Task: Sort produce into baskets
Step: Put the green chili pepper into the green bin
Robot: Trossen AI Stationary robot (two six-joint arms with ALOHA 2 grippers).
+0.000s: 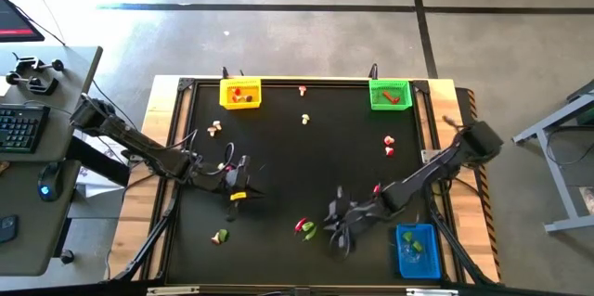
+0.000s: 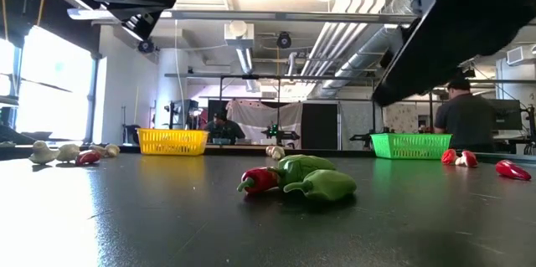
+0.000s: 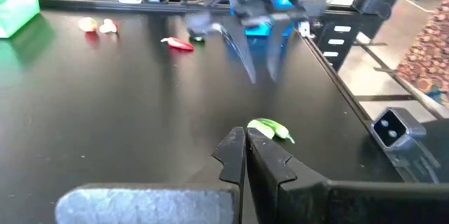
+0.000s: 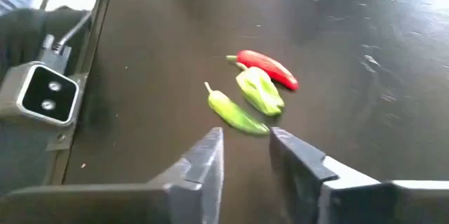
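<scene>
A red chilli (image 4: 268, 67) and two green pieces (image 4: 259, 90) (image 4: 235, 114) lie together on the black table near its front, also seen in the high view as a small pile (image 1: 304, 228). My right gripper (image 4: 245, 155) (image 1: 336, 226) hovers open just short of them, with nothing between its fingers. My left gripper (image 3: 245, 147) (image 1: 251, 185) is shut left of the table's middle, and a green piece (image 3: 270, 129) shows just past its tips. The yellow basket (image 1: 239, 93) and green basket (image 1: 390, 95) stand at the far edge. The blue basket (image 1: 417, 250) is at the near right. My left gripper's shut fingertips stand right at the green piece (image 3: 261, 127) in the left wrist view. I cannot tell whether they touch it or whether it lies on the table beyond them.
Loose produce lies about: cream bulbs and a red piece at far left (image 1: 214, 128), bulbs near the far edge (image 1: 303, 91) (image 1: 305, 119), pieces at the right (image 1: 389, 145), a red chilli (image 1: 377, 187), and a green piece near the front left (image 1: 220, 237). A person (image 2: 461, 120) stands beyond the table.
</scene>
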